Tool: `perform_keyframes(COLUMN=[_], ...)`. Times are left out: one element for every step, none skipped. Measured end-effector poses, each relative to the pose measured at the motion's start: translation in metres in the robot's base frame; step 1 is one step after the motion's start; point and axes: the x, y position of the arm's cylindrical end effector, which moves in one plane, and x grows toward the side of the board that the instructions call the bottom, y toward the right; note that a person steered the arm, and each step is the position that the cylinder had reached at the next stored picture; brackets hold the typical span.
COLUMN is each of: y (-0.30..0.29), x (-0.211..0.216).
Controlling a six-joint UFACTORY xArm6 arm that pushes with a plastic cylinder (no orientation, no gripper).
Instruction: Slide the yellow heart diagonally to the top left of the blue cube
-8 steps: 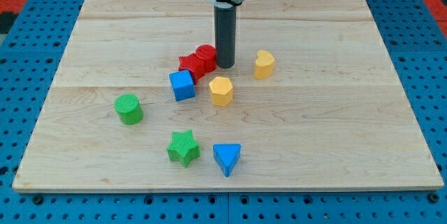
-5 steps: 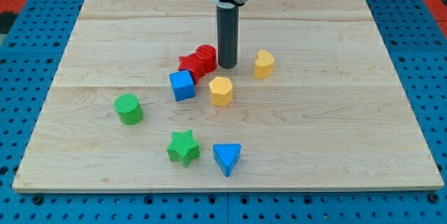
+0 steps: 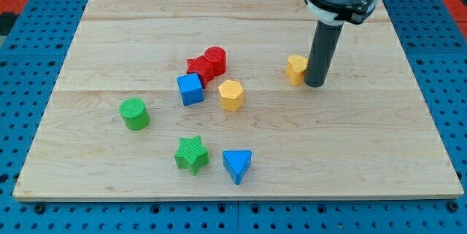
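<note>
The yellow heart [image 3: 295,68] lies on the wooden board [image 3: 146,22], right of centre. My tip [image 3: 315,84] stands right against the heart's right side. The blue cube [image 3: 190,89] sits left of centre, well to the heart's left and slightly lower. The rod comes down from the view's top right.
A red cylinder [image 3: 215,58] and a red star [image 3: 198,67] sit just above the blue cube. A yellow hexagon [image 3: 230,95] lies right of the cube. A green cylinder [image 3: 134,113], a green star [image 3: 191,154] and a blue triangle [image 3: 237,165] lie lower down.
My tip has moved from beside the red blocks to the heart's right side. The heart now lies a little further right and lower than before. The other blocks have not moved.
</note>
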Motion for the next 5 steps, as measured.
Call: perform_keyframes(y=[-0.056, -0.049, -0.047, -0.077, -0.104], x=[-0.016, -0.037, -0.065, -0.095, -0.132])
